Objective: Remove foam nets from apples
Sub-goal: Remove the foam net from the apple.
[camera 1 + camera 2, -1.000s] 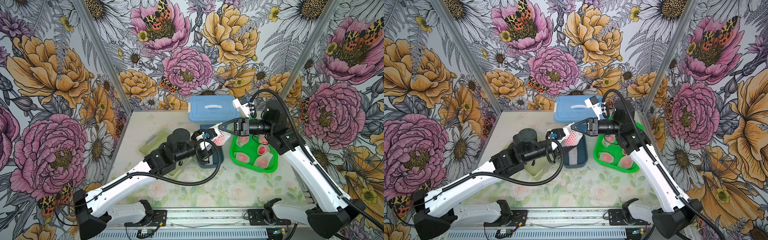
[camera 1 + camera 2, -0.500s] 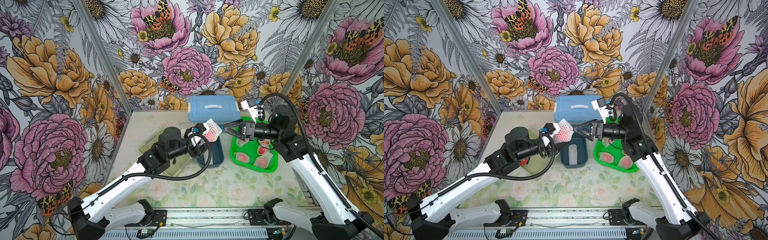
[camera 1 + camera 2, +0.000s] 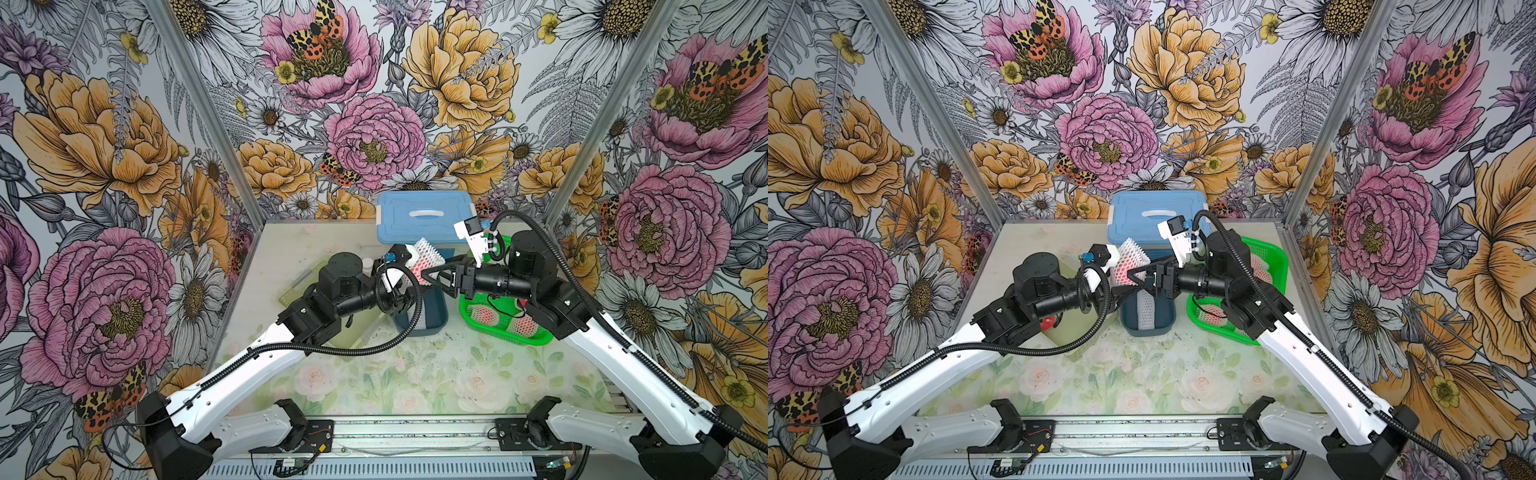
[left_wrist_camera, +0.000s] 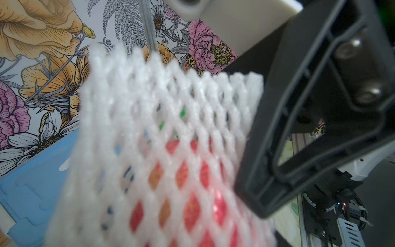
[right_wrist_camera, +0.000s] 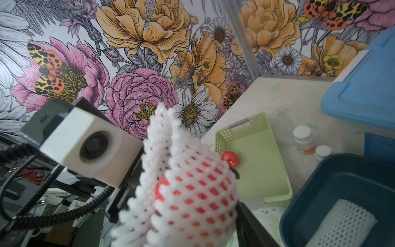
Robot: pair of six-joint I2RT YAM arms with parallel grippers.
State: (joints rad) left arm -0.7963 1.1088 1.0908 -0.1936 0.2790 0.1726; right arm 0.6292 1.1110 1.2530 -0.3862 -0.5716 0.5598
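White foam net [image 3: 424, 251], frilled edge up and flaring free, sleeved on a red apple [image 3: 417, 270]; clamped through the mesh by the left gripper [image 3: 411, 279] and raised above a dark blue bin [image 3: 438, 322], clear of its rim. Right gripper [image 3: 426, 274] level with it from the opposite side, jaws part spread, one finger [image 4: 263, 139] flat against the net's side; pinching or merely touching: impossible to tell. In the bin, one bare net [image 5: 342, 222] lying flat. Just right of the bin, rims near but apart, a green basket [image 3: 503, 338] with more netted apples [image 3: 486, 316], partly under the right arm. Left of the bin, a pale green tray [image 5: 252, 171] with one bare apple [image 5: 229, 159] near its edge; two white bottles [image 5: 303, 136] beside it, toward a blue lidded box [image 3: 424, 216]. Box at the back wall, behind the bin. Desk [image 3: 415, 374] open in front of bin and basket, between the two arms; walls close on three sides.
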